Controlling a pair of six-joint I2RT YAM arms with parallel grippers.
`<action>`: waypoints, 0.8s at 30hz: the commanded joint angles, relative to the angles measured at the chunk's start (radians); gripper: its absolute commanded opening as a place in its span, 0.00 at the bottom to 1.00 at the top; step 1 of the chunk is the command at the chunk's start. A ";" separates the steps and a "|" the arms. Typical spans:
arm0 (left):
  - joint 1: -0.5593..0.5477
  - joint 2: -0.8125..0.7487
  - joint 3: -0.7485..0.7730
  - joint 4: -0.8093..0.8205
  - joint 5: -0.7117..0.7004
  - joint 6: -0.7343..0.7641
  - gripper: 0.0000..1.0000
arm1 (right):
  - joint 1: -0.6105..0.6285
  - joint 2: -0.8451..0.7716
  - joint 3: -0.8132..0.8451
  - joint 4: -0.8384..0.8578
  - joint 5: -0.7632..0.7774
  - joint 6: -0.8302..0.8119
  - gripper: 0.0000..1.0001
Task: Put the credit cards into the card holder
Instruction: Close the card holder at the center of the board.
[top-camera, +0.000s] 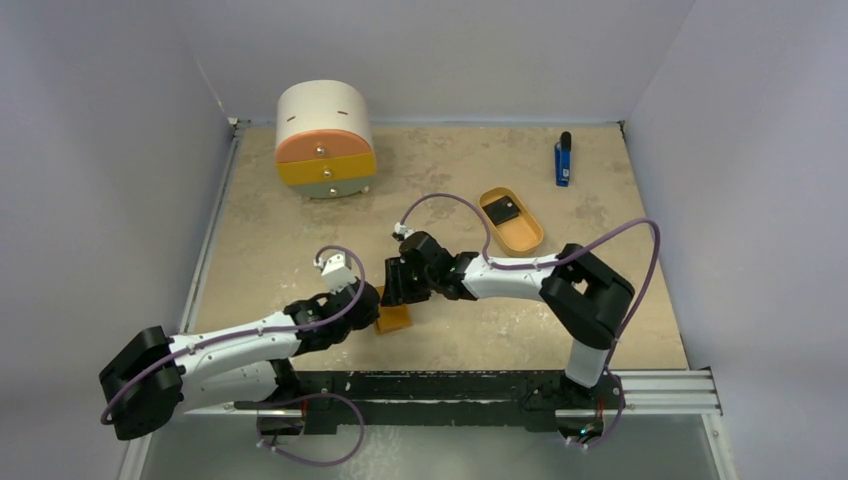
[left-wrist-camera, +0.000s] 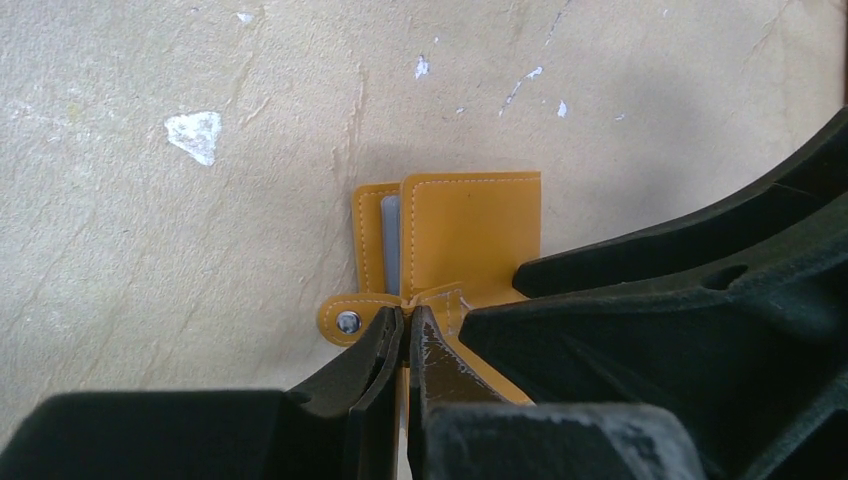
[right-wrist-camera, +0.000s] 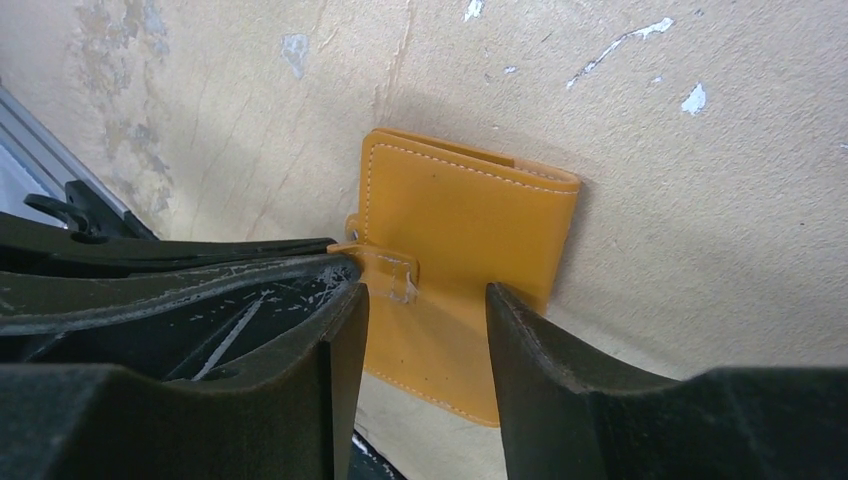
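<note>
Two claws meet at the wallet (right-wrist-camera: 470, 230): my left claw (left-wrist-camera: 405, 325) pinches its snap strap (left-wrist-camera: 365, 305), my right claw (right-wrist-camera: 425, 300) hangs half-wide astride it. One card (top-camera: 503, 211) lies rightward beyond my right claw, nearer that claw.

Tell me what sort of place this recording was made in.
Likely a robotics lab test cell: plain walls box in a scuffed beige tabletop, and a metal rail runs along its near edge.
</note>
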 joint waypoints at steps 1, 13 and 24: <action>0.004 0.003 -0.037 -0.015 -0.044 -0.007 0.00 | 0.008 -0.030 -0.013 -0.102 -0.014 0.014 0.52; 0.004 -0.060 -0.105 -0.071 -0.087 -0.051 0.00 | -0.074 -0.188 -0.229 0.137 -0.167 0.129 0.63; 0.005 -0.041 -0.137 -0.043 -0.073 -0.062 0.00 | -0.084 -0.093 -0.267 0.379 -0.281 0.186 0.62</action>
